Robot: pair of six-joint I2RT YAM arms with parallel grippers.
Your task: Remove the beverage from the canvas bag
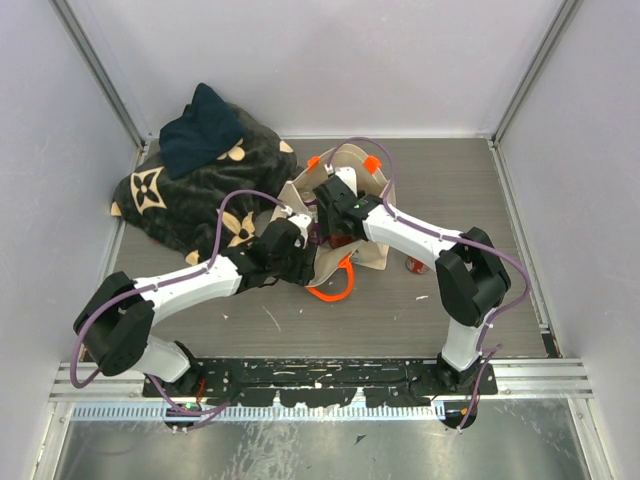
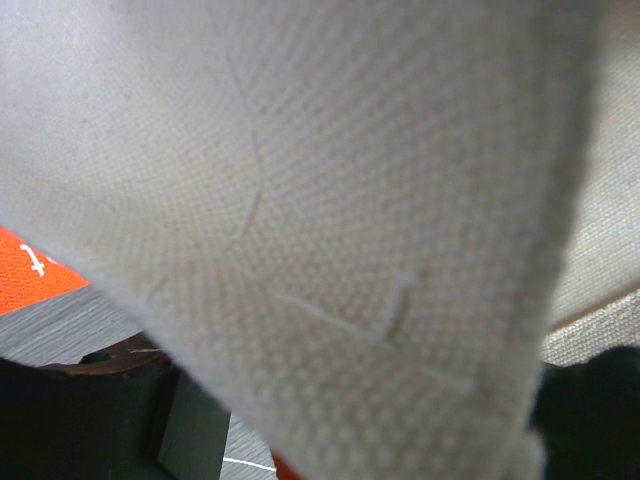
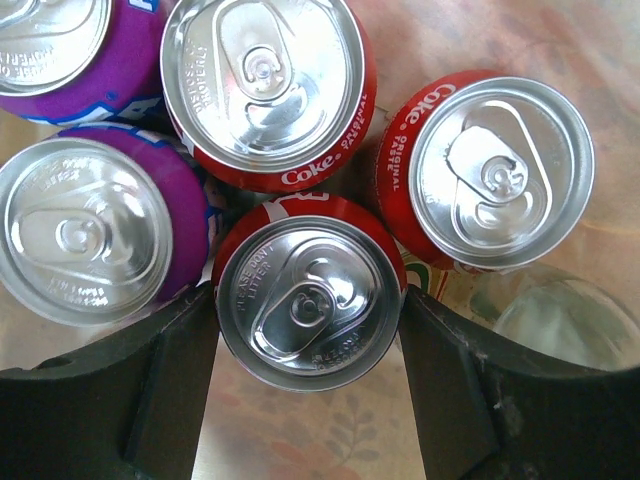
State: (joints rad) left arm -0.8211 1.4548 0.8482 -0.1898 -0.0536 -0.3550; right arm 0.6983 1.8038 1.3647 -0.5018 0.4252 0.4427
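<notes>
The grey wood-grain tabletop (image 1: 480, 200) sits between plain white walls, with a dark floral-patterned blanket (image 1: 190, 190) heaped at its rear left. The boxy beige canvas bag (image 1: 352, 160) with bright orange strap handles (image 1: 330, 292) stands just right of the blanket, near the middle.

My right gripper (image 3: 308, 300) is down inside the bag. Its black fingers (image 3: 180, 390) clasp a red Coke can with a silver lid (image 3: 308, 330), one pad against each side. Upright beside it are two more red Coke cans (image 3: 262, 85) and two purple cans (image 3: 85, 230).

My left gripper (image 1: 290, 232) is at the bag's near left rim. Beige canvas lies across nearly all of its camera, so I cannot tell how its jaws stand.
</notes>
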